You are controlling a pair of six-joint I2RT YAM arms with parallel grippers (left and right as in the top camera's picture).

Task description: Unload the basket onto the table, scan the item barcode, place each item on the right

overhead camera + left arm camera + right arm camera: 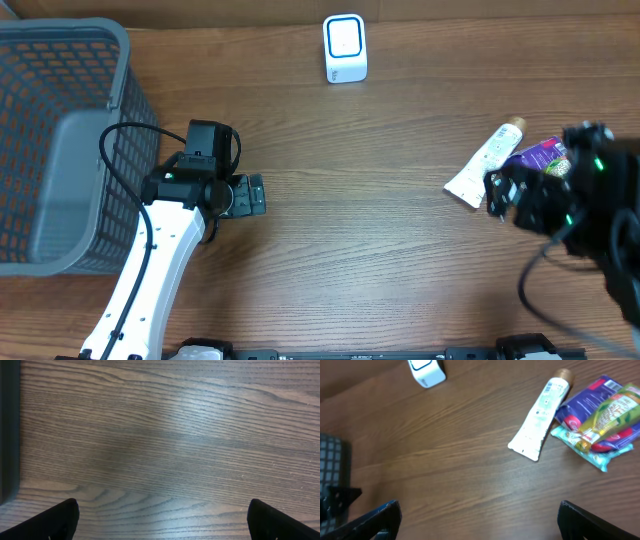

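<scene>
- tube (540, 417) first: where is it lying?
- flat on the table (380, 230), far out on the right side. its gold cap points to the back edge and its flat crimped end points toward me.
- anything with it?
- a small heap just to its right. i see a purple packet (590, 397), a teal packet (592, 455) and a yellow-green packet (610, 415) lying across both. the purple one sits close against the tube near the cap; i can't tell if they touch.
- and the scanner?
- scanner (345, 47) is the white box with a blue-ringed face. it stands at the back of the table near the middle, well apart from the tube.
- right claw?
- right claw (480, 520) is spread wide with only bare wood between its fingers. it has hold of nothing. from overhead it hangs just beside the tube's crimped end, and the arm covers part of the heap. in its own camera the tube lies ahead and to the right of the gap.
- left claw?
- left claw (162, 520) is wide open too, and empty. it sits over bare wood on the left half, near the grey mesh basket (60, 150) and well away from the tube.
</scene>
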